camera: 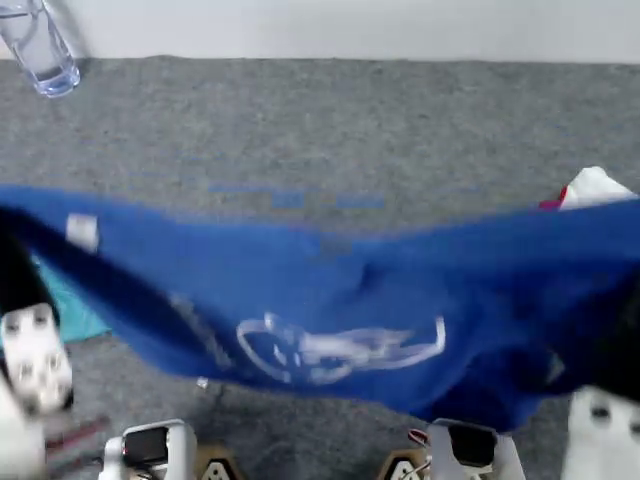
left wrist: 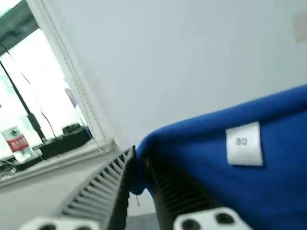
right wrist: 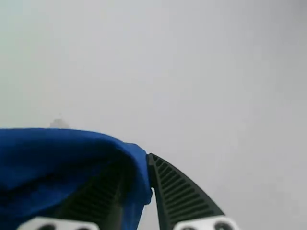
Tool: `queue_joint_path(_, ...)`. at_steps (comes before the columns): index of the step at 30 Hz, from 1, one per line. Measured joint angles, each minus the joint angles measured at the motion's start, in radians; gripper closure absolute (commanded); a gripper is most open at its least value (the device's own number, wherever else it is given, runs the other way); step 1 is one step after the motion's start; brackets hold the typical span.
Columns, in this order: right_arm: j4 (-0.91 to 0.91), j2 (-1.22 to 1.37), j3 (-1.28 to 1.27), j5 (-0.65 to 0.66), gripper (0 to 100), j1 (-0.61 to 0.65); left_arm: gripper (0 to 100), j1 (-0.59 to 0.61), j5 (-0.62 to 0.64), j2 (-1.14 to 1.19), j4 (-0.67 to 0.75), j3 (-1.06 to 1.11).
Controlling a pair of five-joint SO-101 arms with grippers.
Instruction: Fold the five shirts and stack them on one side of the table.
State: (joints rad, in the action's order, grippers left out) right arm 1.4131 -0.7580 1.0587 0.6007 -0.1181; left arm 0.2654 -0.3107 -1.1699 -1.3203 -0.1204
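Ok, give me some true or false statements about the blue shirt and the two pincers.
1. The left pincer and the right pincer each clamp the blue shirt. True.
2. The blue shirt lies folded on the table. False: it hangs stretched above it.
3. A clear bottle stands at the table's far corner. True.
4. The right pincer is open and empty. False: it is shut on the shirt.

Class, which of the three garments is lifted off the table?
The blue shirt, stretched between the left gripper and the right gripper, each shut on its edge. The teal garment and the white garment lie on the table.
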Motion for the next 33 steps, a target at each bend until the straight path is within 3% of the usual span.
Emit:
queue_joint_path(5, 0.041, -0.002, 0.074, 0.037, 99.0, 0.000, 99, 0.000, 0.000, -0.110, -0.038, -0.003)
queue_joint_path(13, 0.256, -0.002, 0.133, 0.040, 98.9, 0.000, 99, 0.000, 0.000, -0.178, -0.161, -0.005)
queue_joint_path(20, 0.305, -0.003, -0.133, 0.012, 98.9, 0.000, 99, 0.000, 0.000, -0.178, -0.158, 0.150)
queue_joint_path(26, 0.123, 0.008, -0.559, 0.012, 98.9, 0.000, 99, -0.002, -0.037, -0.178, 0.025, 0.482)
queue_joint_path(33, -0.272, 0.031, -1.132, 0.012, 98.9, 0.008, 99, -0.080, -0.112, -0.167, 0.322, 0.913)
